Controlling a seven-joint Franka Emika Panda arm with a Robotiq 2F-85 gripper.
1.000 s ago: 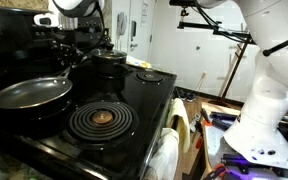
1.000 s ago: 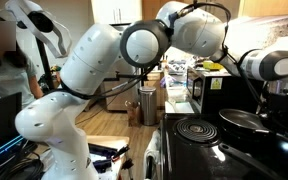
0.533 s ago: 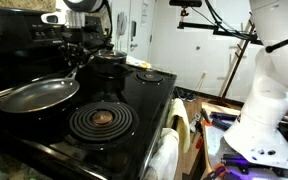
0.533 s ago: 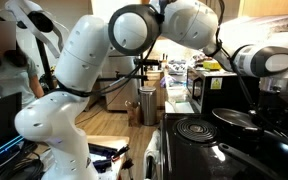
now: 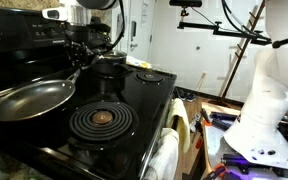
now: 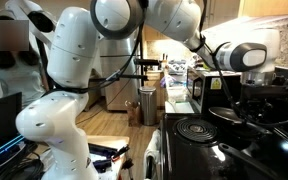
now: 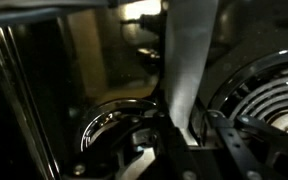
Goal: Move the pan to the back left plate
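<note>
While the gripper [image 5: 79, 62] is closed on the pan end of the slim silvery handle [image 5: 72, 75], the pan [image 5: 29, 98] hangs tilted, its handle end higher than its far rim, near the front left corner of the black stove top [image 5: 152, 100] as this exterior view shows it. Whether its low rim touches the surface I cannot tell. Behind the pan's handle, toward the back edge of the stove top, stands a smaller, taller dark pot [image 5: 109, 68], close to the gripper but apart from it. A bare coil burner [image 5: 101, 120] lies near the front edge, just beside the pan. In the wrist view the handle [image 7: 187, 70] runs down the middle into the gripper [image 7: 179, 140], with a coil [image 7: 269, 100] to one side and a shiny ring [image 7: 114, 130] to the other.
</note>
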